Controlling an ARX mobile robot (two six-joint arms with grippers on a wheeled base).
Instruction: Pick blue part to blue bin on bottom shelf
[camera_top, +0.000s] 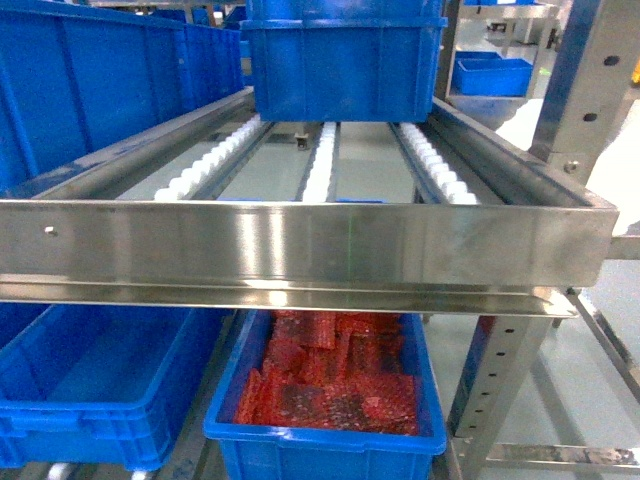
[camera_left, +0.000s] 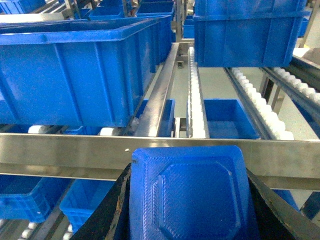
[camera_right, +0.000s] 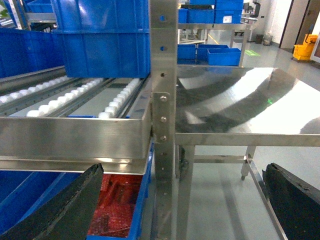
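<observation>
Left gripper (camera_left: 190, 220) clamped on the blue part (camera_left: 192, 197), held just before the rack's steel front lip (camera_left: 60, 155). Right gripper (camera_right: 182, 210) spread wide, holding nothing. Below the lip: blue bin (camera_top: 60, 400) beside a red-filled bin (camera_top: 325, 440).

glossy steel rack lip (camera_top: 300, 245), ribbed plastic blue part (camera_left: 192, 197)

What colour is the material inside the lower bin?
Red, seen best in the head view.
</observation>
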